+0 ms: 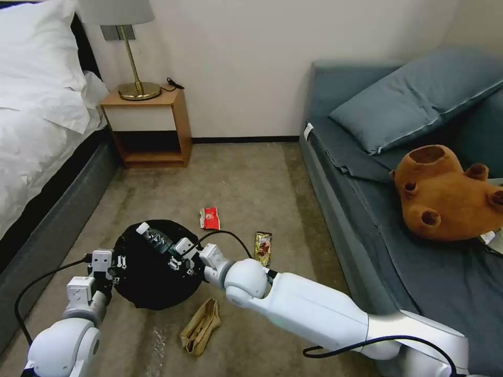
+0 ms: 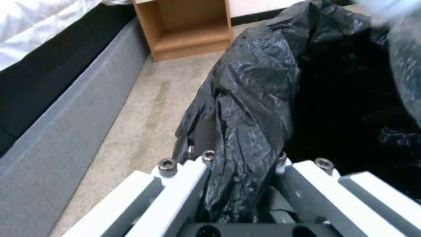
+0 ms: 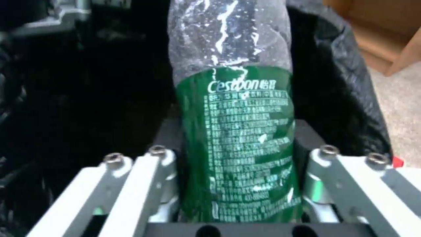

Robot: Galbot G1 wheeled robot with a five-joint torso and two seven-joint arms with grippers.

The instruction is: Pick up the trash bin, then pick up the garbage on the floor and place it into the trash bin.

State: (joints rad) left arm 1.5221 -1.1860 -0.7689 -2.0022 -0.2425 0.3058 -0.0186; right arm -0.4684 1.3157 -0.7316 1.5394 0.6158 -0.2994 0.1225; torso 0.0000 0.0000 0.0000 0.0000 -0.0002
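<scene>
The trash bin [image 1: 152, 272] is held by its bag-covered left rim in the closed left gripper [image 1: 107, 267]. The bottle [image 1: 154, 238] is being released by the right gripper [image 1: 181, 254] over the bin's mouth.

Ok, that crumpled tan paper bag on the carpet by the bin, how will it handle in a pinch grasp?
The tan paper bag lies flattened and creased, so it is probably light and floppy. It will likely sag from one pinched edge. Its folds should give the fingers grip, so slipping seems unlikely.
</scene>
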